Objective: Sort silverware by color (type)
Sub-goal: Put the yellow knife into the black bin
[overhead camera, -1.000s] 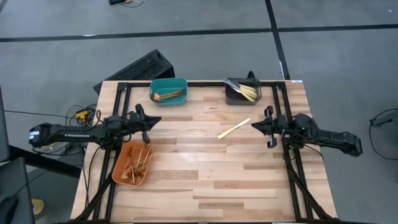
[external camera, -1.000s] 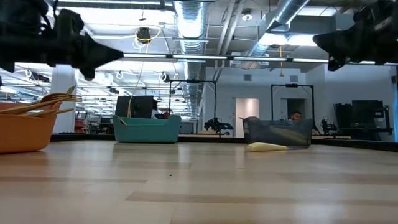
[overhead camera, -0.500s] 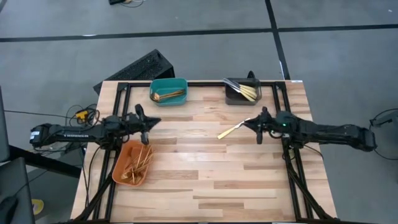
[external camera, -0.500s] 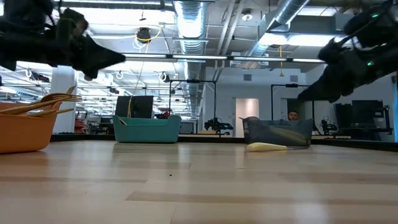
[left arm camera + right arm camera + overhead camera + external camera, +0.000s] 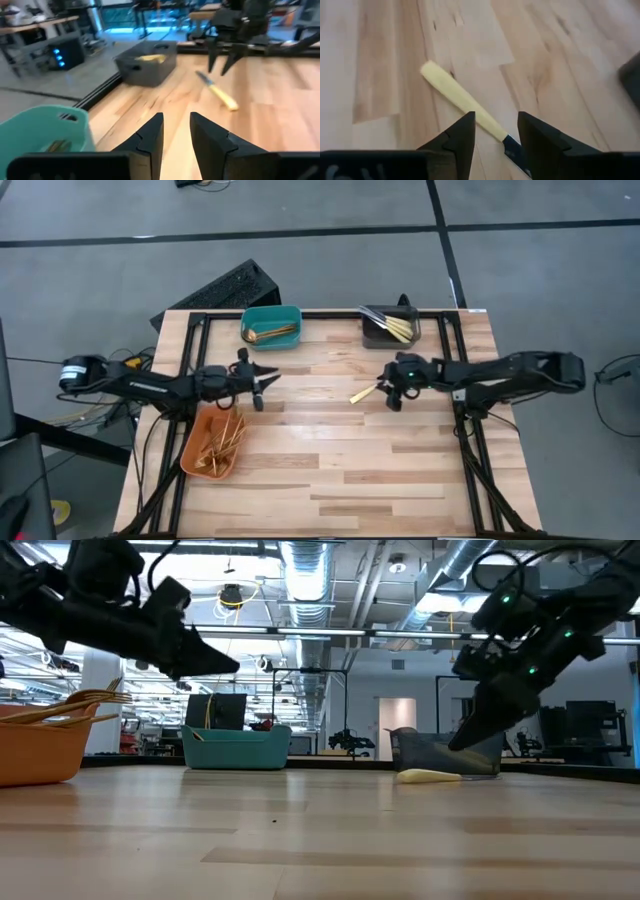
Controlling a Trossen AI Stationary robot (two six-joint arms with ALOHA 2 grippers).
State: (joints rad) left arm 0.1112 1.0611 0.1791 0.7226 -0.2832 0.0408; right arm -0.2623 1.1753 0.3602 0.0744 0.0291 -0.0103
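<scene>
You are close to the end of the sort, by the look of the table. Starting at your left, the rounded orange plastic bin (image 5: 211, 446) at the left edge holds a bundle of slim gold forks (image 5: 226, 438), and the left gripper (image 5: 262, 380) hovers just beyond it over bare wood, holding nothing, its two dark fingers (image 5: 150, 139) parted by a narrow gap. Next along the far edge, the teal rectangular plastic bin (image 5: 271, 326) has a few gold spoons (image 5: 272, 333) lying in it. Toward the right, one piece is left loose on the light wooden table (image 5: 330, 470): a knife with a pale gold handle and a dark blade (image 5: 364, 392), lying at a slant near the middle. The right gripper (image 5: 393, 395) sits directly over its blade end, fingers spread to either side and not yet closed on it. Beyond, the dark grey plastic bin (image 5: 389, 327) at the far right already contains several gold-handled knives (image 5: 398, 328). I judge that the loose knife belongs there, and placing it should finish the job.
</scene>
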